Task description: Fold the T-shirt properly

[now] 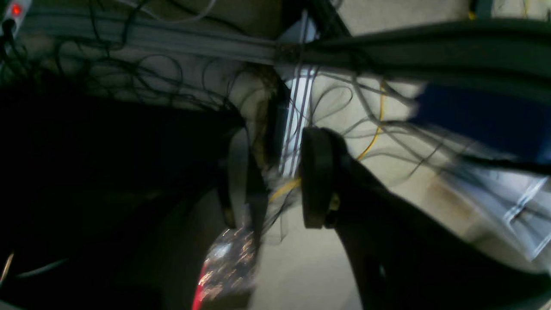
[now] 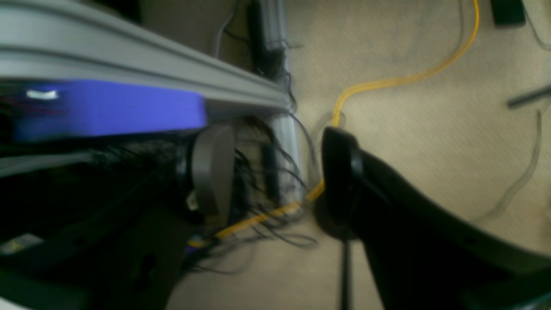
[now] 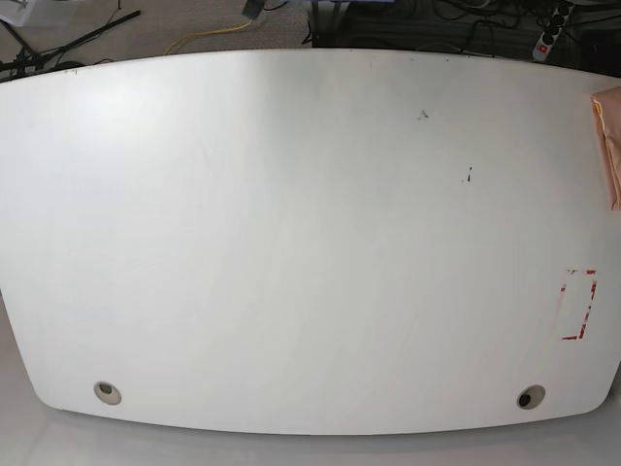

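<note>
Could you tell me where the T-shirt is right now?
In the base view, the T-shirt is only partly visible at the right edge of the white table, above the red tape marks.

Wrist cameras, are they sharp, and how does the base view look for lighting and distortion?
Left wrist: dim, smeared by motion blur, the left tool dark against the floor. Right wrist: soft too, right tool and yellow cable fuzzy. Base: bright and even, table edges bowed by the lens, T-shirt cropped at the right edge.

Smooth white table, soft peach cloth T-shirt
</note>
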